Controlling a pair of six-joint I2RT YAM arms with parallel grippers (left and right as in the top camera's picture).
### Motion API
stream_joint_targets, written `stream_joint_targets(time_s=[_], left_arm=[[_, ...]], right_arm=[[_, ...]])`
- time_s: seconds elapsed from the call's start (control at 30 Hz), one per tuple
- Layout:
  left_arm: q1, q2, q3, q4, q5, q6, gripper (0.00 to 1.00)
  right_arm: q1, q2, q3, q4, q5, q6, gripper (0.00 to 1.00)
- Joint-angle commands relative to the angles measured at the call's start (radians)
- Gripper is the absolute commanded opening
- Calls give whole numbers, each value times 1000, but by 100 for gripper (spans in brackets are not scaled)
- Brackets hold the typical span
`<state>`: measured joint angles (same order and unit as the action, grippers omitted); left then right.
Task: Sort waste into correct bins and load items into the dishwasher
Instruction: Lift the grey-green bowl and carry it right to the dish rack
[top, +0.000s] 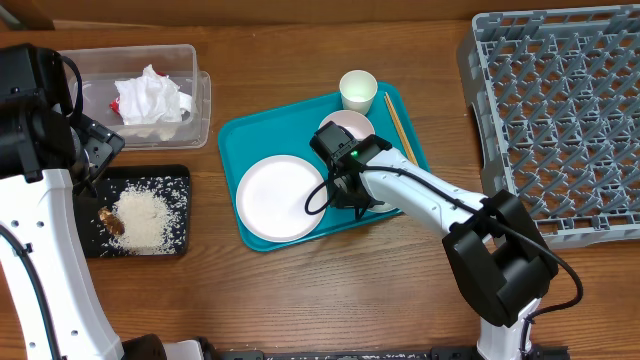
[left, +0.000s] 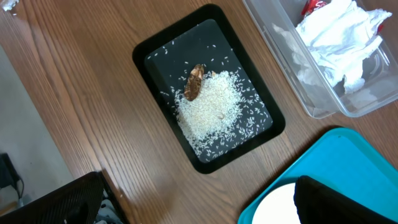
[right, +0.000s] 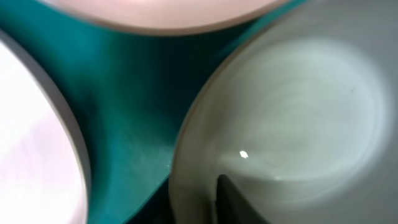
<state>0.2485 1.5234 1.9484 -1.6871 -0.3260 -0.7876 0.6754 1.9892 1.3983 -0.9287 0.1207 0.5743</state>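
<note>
My right gripper (top: 350, 188) is low over the teal tray (top: 235, 140), closing on the rim of a white bowl (right: 298, 112), with one finger inside it (right: 239, 202). A second white bowl (top: 348, 126), the white cup (top: 358, 90), the chopsticks (top: 395, 125) and the flat white plate (top: 280, 197) lie on the same tray. My left gripper (top: 95, 155) is open and empty above the black tray (top: 180, 175), which holds rice (left: 211, 106) and a brown scrap (left: 194, 82). The clear tub (top: 200, 95) holds crumpled tissues (left: 336, 37) and a red wrapper (left: 311, 6).
The grey dish rack (top: 560, 120) fills the right side of the table, its near corner close to the teal tray. The right arm's base (top: 500, 265) stands at the front right. Bare wood lies between the black tray and the teal tray.
</note>
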Motion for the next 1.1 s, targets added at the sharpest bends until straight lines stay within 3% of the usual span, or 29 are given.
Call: stream_joint_targets(time_s=[0.0, 0.2, 0.7, 0.87, 1.07], left_arm=[[0, 1, -2, -2, -13, -24, 100], [0, 1, -2, -2, -13, -24, 100], [0, 1, -2, -2, -13, -24, 100], [0, 1, -2, -2, -13, -24, 100], [0, 1, -2, -2, -13, -24, 100]], right_arm=[[0, 10, 6, -15, 18, 6, 16], [0, 8, 64, -92, 17, 6, 4], [-32, 8, 410, -502, 27, -5, 4], [-115, -3, 609, -669, 113, -7, 4], [-320, -44, 810, -722, 123, -166, 4]])
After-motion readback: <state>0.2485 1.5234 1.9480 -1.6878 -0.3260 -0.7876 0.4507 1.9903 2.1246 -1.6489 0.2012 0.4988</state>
